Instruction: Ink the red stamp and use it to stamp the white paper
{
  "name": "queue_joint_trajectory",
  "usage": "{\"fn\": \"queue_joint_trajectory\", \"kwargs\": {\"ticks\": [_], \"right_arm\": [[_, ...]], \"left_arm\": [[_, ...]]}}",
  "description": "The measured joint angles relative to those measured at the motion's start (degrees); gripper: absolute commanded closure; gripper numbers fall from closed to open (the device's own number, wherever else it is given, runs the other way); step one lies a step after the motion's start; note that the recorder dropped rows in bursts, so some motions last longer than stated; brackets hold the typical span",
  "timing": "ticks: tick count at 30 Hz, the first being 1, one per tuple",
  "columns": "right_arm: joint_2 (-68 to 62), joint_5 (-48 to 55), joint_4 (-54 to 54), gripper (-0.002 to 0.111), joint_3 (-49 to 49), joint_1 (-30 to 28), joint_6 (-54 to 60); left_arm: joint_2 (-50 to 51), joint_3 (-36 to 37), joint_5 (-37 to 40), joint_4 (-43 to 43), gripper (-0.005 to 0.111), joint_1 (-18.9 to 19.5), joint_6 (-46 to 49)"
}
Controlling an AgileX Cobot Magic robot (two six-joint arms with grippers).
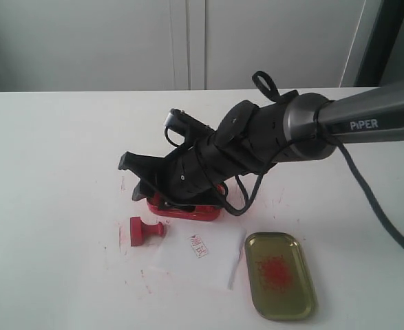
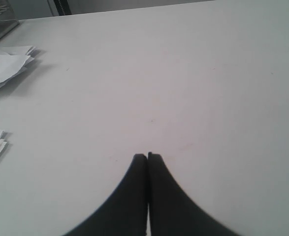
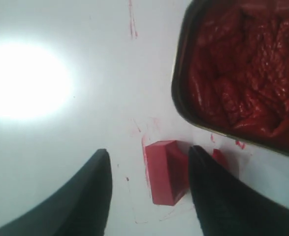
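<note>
The red stamp (image 1: 145,230) lies on its side on the table, left of the white paper (image 1: 212,258), which bears a small red imprint (image 1: 199,246). My right gripper (image 1: 131,180) reaches in from the right and hangs open above the stamp, in front of the red ink tin (image 1: 188,210). In the right wrist view the stamp (image 3: 165,169) shows between the spread fingers of the gripper (image 3: 149,151), close to one finger (image 3: 210,191), untouched. The tin's red paste (image 3: 242,69) lies beside it. My left gripper (image 2: 147,156) is shut on nothing over bare table.
A gold lid (image 1: 279,273) with a red smear lies right of the paper. Red ink smudges mark the table around the stamp. In the left wrist view, stacks of white sheets (image 2: 6,66) lie at the table's edge, away from the left gripper.
</note>
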State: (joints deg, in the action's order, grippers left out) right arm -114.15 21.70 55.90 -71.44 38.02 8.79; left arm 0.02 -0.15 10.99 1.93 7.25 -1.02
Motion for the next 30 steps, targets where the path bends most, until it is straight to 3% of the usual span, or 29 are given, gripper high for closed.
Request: {"fn": "queue_joint_trajectory", "kwargs": {"ticks": [6, 16, 30], "right_arm": [[1.1, 0.4, -0.9, 0.066, 0.0, 0.0, -0.1], [1.1, 3.7, -7.5, 0.108, 0.0, 0.0, -0.1], [3.6, 5.0, -18.1, 0.108, 0.0, 0.0, -0.1]], "left_arm": [[0.0, 0.0, 0.0, 0.0, 0.107, 0.0, 0.0], [0.0, 0.0, 0.0, 0.0, 0.107, 0.0, 0.0], [0.0, 0.0, 0.0, 0.0, 0.107, 0.0, 0.0]]}}
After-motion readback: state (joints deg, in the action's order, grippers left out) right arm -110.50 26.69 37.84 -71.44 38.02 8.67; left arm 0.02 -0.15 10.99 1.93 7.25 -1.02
